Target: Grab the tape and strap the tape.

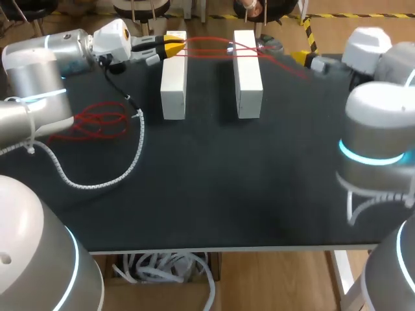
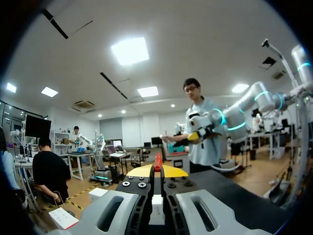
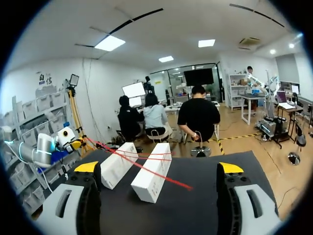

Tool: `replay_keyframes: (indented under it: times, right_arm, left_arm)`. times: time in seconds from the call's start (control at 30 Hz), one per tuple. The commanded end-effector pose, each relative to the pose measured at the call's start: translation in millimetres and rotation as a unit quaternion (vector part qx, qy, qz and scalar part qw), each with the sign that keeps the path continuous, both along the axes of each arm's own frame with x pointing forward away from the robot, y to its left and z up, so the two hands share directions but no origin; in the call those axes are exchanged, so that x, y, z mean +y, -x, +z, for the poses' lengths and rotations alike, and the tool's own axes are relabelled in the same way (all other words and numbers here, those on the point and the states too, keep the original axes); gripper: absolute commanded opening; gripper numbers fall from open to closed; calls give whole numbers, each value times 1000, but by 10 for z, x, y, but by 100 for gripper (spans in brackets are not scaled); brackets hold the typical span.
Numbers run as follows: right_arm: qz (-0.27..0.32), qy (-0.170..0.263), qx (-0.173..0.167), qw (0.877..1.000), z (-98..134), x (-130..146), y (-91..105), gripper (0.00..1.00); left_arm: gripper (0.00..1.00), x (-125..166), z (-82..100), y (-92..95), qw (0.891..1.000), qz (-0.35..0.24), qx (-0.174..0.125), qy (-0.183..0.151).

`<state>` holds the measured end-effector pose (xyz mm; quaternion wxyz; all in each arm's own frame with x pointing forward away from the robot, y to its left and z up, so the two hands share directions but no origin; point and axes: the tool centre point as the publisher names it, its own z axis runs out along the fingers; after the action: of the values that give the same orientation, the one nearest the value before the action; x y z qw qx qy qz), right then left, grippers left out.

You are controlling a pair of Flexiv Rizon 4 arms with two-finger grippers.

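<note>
A black table (image 1: 214, 201) is seen, with two white blocks (image 1: 174, 78) laid side by side at its far end, their long axes pointing away from the robot. Red tape (image 1: 214, 46) is stretched across their tops, crosswise to them, and more is heaped loose by the left arm (image 1: 39, 71). The left claw (image 1: 172, 46) is clamped on the tape just beside the left block. The right claw (image 3: 159, 167) is spread wide and holds nothing; the tape's right end lies ahead of it, untouched. The left arm is judged the nearer.
</note>
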<state>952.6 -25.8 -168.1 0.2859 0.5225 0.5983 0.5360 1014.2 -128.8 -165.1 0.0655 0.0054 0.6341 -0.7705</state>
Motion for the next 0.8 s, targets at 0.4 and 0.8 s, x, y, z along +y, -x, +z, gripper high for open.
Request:
replay_keyframes:
  times: [0.4,0.8]
  right_arm:
    - [-218,-270,-59,936,-287,48,114,100]
    - [-218,-270,-59,936,-287,48,114,100]
  left_arm:
    - [0,-5,-8,-2,1000,0,-1,1]
    - [0,-5,-8,-2,1000,0,-1,1]
